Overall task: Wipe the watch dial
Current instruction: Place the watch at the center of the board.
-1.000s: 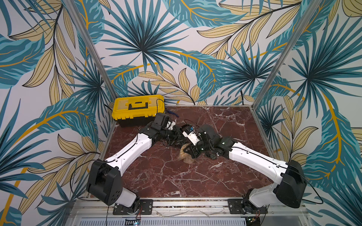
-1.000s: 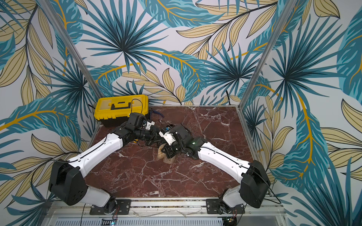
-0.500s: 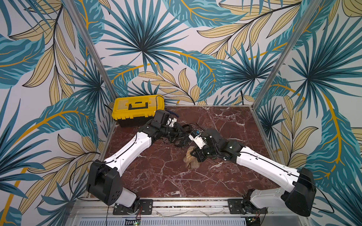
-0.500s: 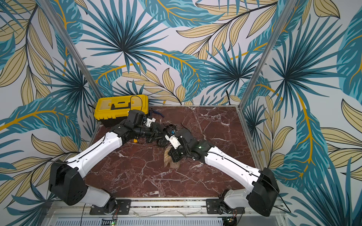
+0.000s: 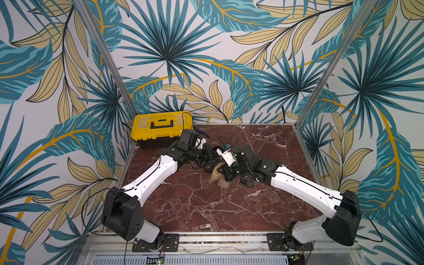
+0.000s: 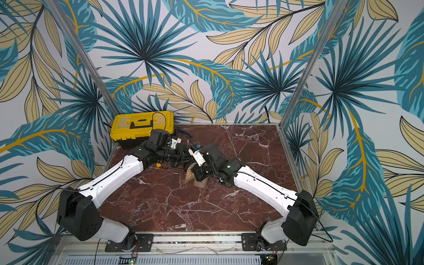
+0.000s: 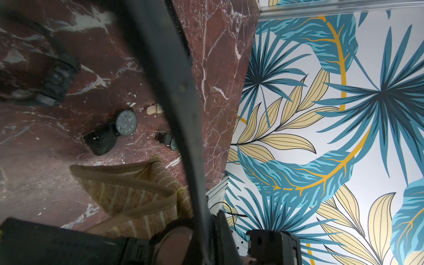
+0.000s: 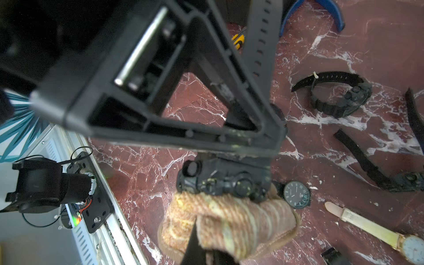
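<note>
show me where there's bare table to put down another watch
Bare: the front stretch of the table between the two arm bases, and the back right corner. Crowded: the middle, where the left arm and right arm meet at the cloth, with loose watches around it; the toolbox fills the back left.
</note>
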Controlling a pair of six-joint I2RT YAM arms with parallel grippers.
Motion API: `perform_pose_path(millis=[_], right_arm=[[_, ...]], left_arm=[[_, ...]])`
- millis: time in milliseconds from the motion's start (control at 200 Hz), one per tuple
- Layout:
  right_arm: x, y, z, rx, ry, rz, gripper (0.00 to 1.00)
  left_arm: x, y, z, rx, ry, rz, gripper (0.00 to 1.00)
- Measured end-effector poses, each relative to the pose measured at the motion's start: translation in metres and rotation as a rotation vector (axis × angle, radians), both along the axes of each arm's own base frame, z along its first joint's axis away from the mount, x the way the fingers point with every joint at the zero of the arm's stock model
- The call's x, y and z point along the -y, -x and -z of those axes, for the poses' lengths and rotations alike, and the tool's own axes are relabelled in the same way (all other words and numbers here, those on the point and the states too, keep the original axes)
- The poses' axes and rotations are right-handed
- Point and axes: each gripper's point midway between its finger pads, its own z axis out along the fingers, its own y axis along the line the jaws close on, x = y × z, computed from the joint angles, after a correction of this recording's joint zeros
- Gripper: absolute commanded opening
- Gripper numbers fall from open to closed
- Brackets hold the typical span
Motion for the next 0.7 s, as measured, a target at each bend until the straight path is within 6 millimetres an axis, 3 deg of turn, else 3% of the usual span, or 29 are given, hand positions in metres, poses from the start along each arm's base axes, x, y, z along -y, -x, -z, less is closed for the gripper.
perform_pose_path(millis=[195,305,481,701], right_arm=[[0.01,-0.019,0.016,-0.053,0.02,0.073,0.0],[0.023,-0.028,0.017,-0.041,0.034,0.131,0.0],[0.06,-0.034,0.001,0.012,0.025,0.236,0.0],[0.099,-0.026,-0.02,0.075,0.007,0.326,0.0]], left_arm=[[-0.01,-0.005,0.011,0.004,-0.035,-0.042,0.0],[-0.02,0.005,0.016,-0.023,-0.057,-0.049,0.0],[-0.048,0.018,0.027,-0.076,-0.096,-0.089,0.0],[-0.087,0.026,0.071,-0.194,-0.187,-0.147,0.0]])
